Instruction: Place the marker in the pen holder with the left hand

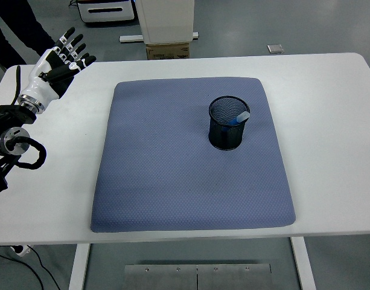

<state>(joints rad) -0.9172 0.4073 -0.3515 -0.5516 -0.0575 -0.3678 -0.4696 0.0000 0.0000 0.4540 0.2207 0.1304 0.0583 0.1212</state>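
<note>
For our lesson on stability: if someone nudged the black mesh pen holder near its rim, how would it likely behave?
The black mesh pen holder looks like thin wire mesh, so it is probably light and would slide or tip easily. It stands taller than wide, which favours tipping. The marker leaning inside may shift. The textured blue mat probably resists sliding.

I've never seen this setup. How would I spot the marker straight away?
Start at the white table and find the blue-grey mat covering its middle. On the mat's right half stands a black mesh pen holder. The marker leans inside it, the only pale, blue-tinged thing in the cup, its tip resting at the rim.
</note>
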